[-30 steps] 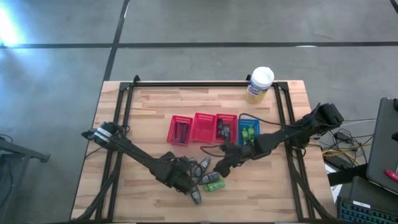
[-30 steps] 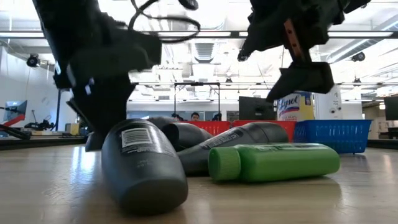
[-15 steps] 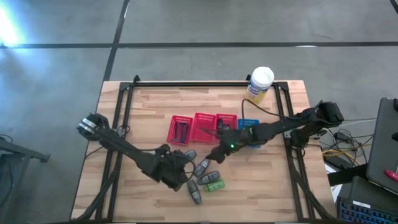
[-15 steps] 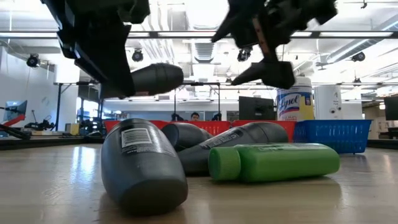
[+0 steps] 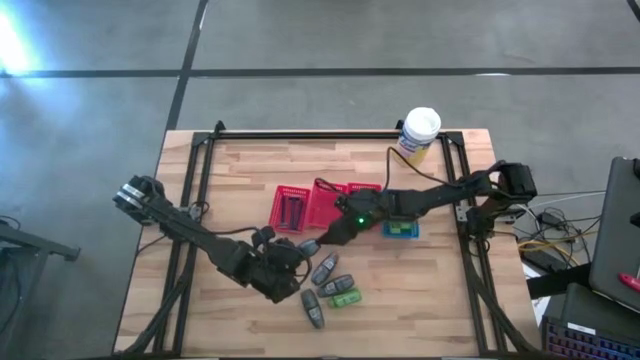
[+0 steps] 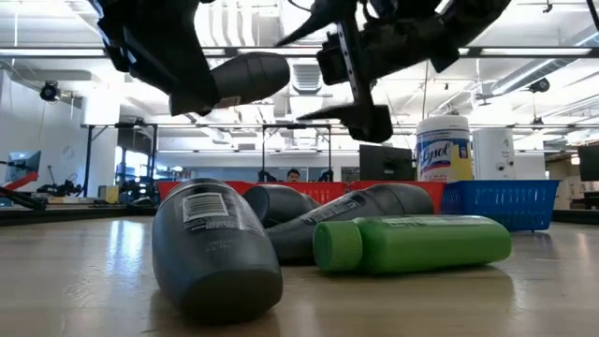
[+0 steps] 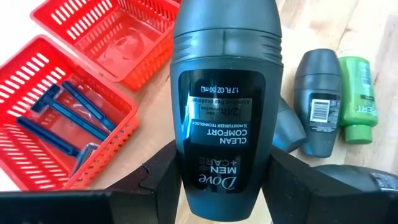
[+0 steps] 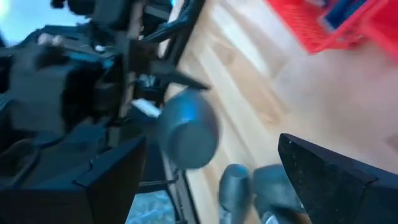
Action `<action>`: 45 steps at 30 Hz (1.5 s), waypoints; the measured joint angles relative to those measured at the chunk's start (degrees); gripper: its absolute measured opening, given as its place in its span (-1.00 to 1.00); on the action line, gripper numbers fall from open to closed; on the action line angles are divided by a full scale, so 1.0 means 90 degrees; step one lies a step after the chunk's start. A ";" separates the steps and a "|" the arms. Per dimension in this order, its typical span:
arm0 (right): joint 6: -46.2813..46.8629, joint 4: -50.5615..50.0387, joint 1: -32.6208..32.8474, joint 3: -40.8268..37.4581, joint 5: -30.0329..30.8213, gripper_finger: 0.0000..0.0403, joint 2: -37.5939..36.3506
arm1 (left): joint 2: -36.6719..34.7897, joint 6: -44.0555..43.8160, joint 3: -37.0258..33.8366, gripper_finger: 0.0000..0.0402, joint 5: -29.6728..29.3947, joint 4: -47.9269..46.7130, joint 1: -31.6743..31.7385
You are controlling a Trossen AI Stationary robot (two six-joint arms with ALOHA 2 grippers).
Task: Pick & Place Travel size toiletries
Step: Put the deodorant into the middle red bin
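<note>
A dark grey roll-on bottle was held clamped between the fingers of the left gripper, lifted clear of the table, as was also seen in the low view. Its label was turned toward the wrist camera. Just beside that gripper, several more grey bottles and a green bottle lay loose on the wood in a small cluster. Behind them a row of baskets was set: a red basket in which thin blue razors lay, a second red basket, and a blue basket with green items inside. The right gripper was extended over the middle of the table near the red baskets, with its fingers spread apart; nothing appeared to be gripped, though the wrist view was blurred. A white-and-yellow canister stood at the far edge.
</note>
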 joint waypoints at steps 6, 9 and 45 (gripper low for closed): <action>0.0126 0.0128 0.0046 0.0000 -0.0196 0.74 -0.0002 | 0.0019 0.0155 -0.0002 -0.09 -0.0090 0.0180 0.0058; 0.0168 0.0131 0.0067 0.0000 -0.0220 0.71 0.0000 | 0.0019 0.0376 -0.0002 -0.09 -0.0100 0.0390 0.0114; 0.0365 0.0134 0.0074 0.0012 -0.0312 -0.03 0.0000 | 0.0029 0.1395 -0.0002 -0.10 -0.0029 0.1265 0.0481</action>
